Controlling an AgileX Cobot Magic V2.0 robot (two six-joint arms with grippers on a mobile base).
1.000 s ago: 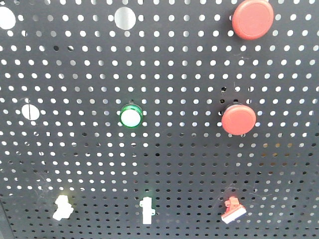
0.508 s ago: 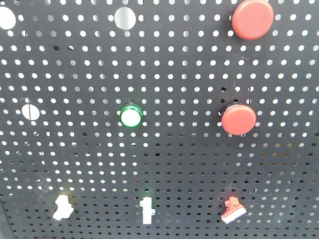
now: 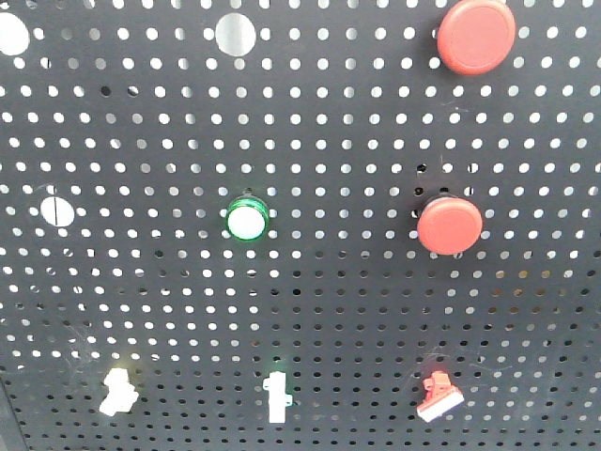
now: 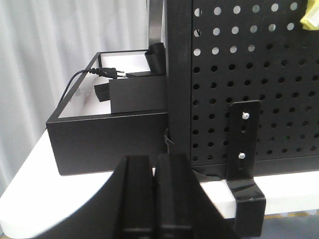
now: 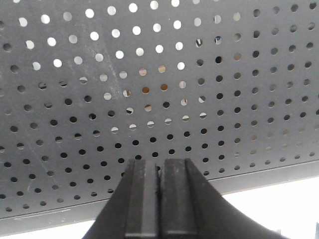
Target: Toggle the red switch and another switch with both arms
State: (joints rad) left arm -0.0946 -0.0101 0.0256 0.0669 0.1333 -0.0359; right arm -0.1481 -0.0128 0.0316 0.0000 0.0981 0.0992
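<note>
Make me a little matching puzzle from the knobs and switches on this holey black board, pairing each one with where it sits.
Things:
1. red switch
2. white switch with pale-yellow tint
3. green-ringed round light
4. top red push button

Places:
A. bottom left
B. top right
C. bottom right
D. middle of the board

Pairs: 1-C, 2-A, 3-D, 4-B
</note>
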